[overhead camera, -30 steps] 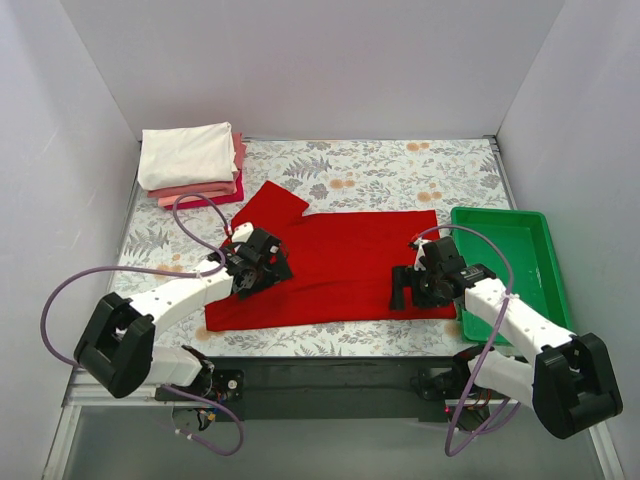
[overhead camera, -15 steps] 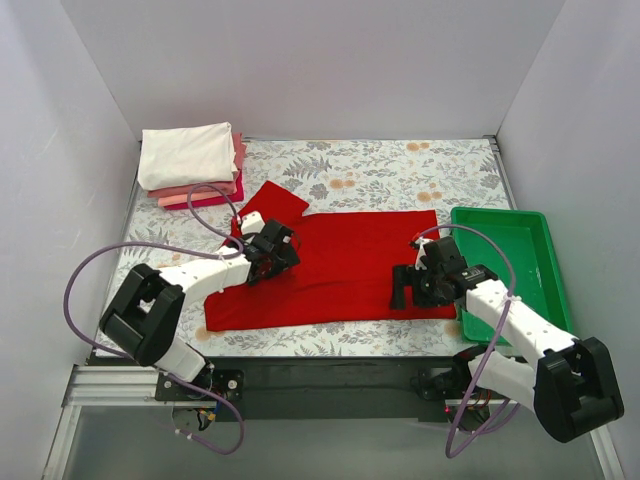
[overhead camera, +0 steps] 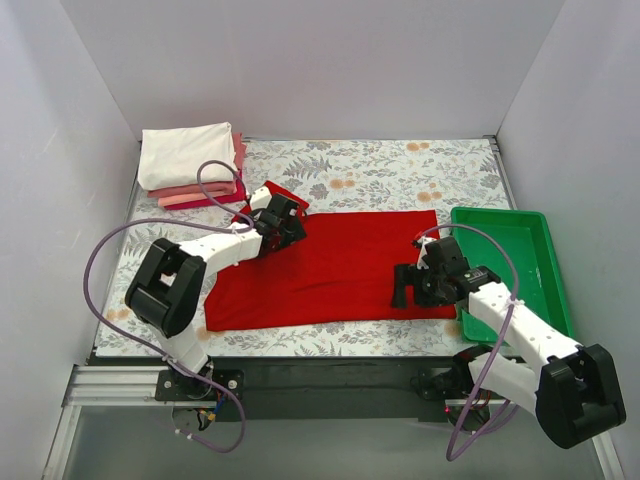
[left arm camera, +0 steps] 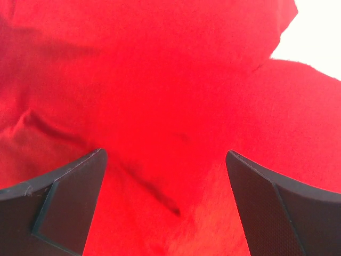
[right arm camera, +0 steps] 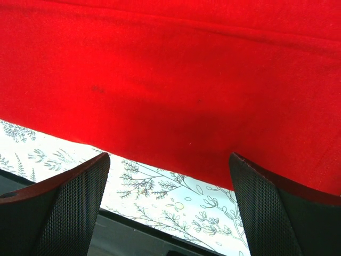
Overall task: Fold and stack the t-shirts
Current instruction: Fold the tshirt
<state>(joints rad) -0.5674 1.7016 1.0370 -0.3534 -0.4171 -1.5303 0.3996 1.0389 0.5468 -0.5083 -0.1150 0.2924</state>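
Where the red t-shirt (overhead camera: 340, 265) lies: spread flat on the table (overhead camera: 400, 165), beneath both your pincers.
Your left gripper (left arm camera: 165, 154): wide apart, empty, over the far-left sleeve.
Your right gripper (right arm camera: 169, 156): wide apart, empty, over the near-right edge.

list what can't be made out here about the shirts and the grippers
- Top view: the left gripper covers most of one sleeve of the red t-shirt.
- Top view: the white shirt hides the stack's lower shirts; only their edges show.
- Left wrist view: red cloth fills the frame, so whether the fingers touch it cannot be told.
- Top view: the right arm hides the near corner of the green tray.
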